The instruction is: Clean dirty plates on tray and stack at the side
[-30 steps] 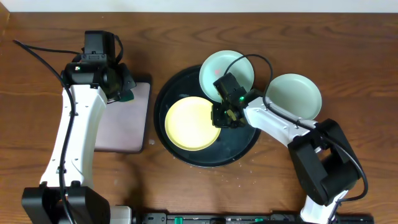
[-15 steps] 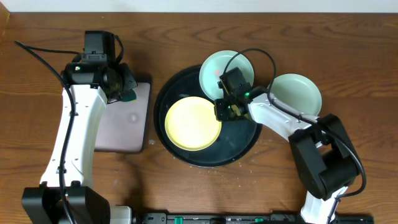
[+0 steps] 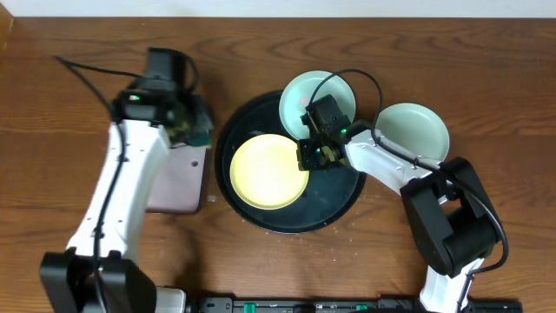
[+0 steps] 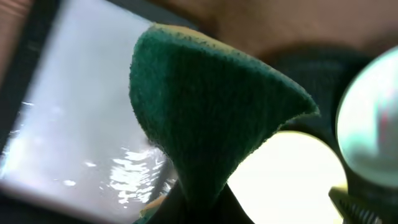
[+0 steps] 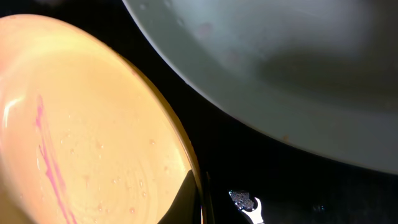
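Three plates show overhead. The yellow plate [image 3: 268,171] lies on the L half of the round black tray [image 3: 334,204]. One mint plate [image 3: 317,97] sits at the tray's far side, overlapping its rim. The 2nd mint plate [image 3: 413,135] rests on the table [image 3: 486,69] just R of the tray, off it. Your right gripper [image 3: 313,159] is down at the yellow plate's R edge, between that plate and the mint plate beyond it. From this view you can't tell if its fingers are apart or pinched. Your left gripper [image 3: 198,130] hangs over the far R corner of the pink rectangular tray [image 3: 174,183], just L of the round tray's rim. It has a green sponge [image 3: 201,132] in it, apart from all 3 plates.

Left wrist: the sponge fills the middle, fanned wide up top and narrowing to a pinch at the bottom edge, where the fingers are clamped on it. The fingers themselves barely show. Behind it you see the pink tray's wet, shiny inside at L, the yellow plate at lower R and a blurred mint plate at the far R edge.

Right wrist: the yellow plate fills the L side, w/ a pink streak [image 5: 43,149] and fine droplets on its inside. The mint plate spans the top R, w/ black tray floor between the two. At the bottom edge a dark wedge [image 5: 182,202] sits right on the yellow plate's rim. You can't tell if it's a finger, nor if the jaws are closed on that rim. A pale speck [image 5: 245,202] lies on the tray just R of it.
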